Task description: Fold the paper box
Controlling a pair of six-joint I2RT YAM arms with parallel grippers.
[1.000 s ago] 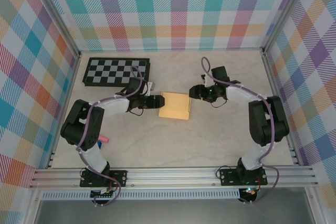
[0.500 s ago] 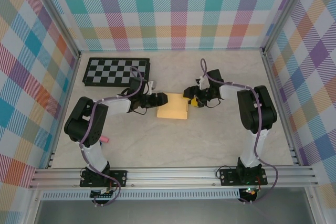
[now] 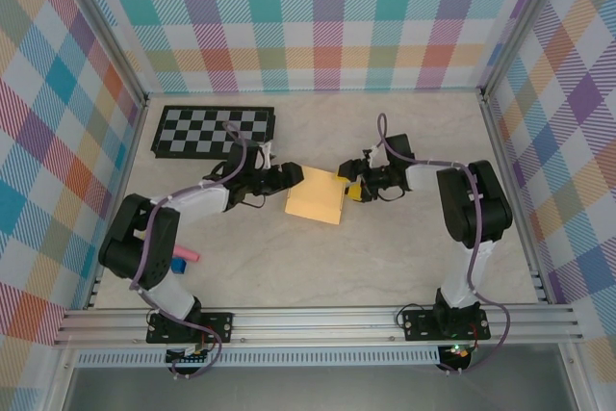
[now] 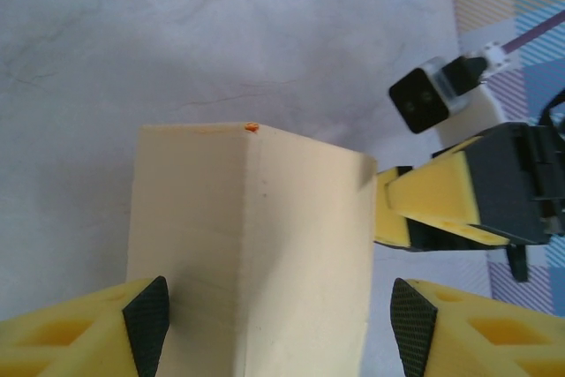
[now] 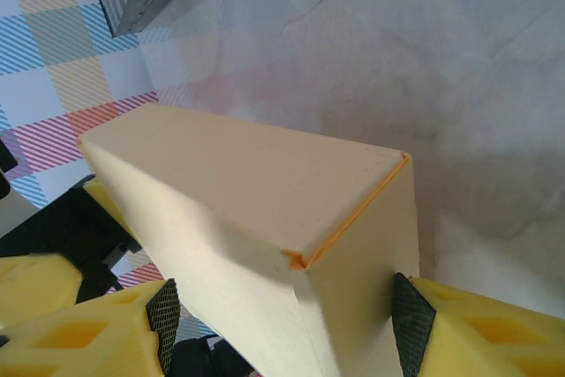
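**Both grippers bracketed the folded box, neither clamped**

The paper box [image 3: 316, 197] lay mid-table, already a closed, flat rectangular shape with one orange seam edge showing at its corner, so the folding looked nearly done.

The left gripper [image 3: 292, 178] straddled one short end. In the left wrist view one pad [image 4: 146, 324] sat at the box's side while the other [image 4: 412, 315] stood clear of it, so the jaws were spread and not squeezing.

The right gripper [image 3: 346, 184] straddled the opposite end. One pad [image 5: 406, 315] was against the wall and a gap showed at the other [image 5: 164, 320], so it too was released.

Meeting the box from both ends probably kept it from sliding on the table [image 3: 404, 257] while its ends were squared. The checkerboard [image 3: 214, 132] lay well apart.
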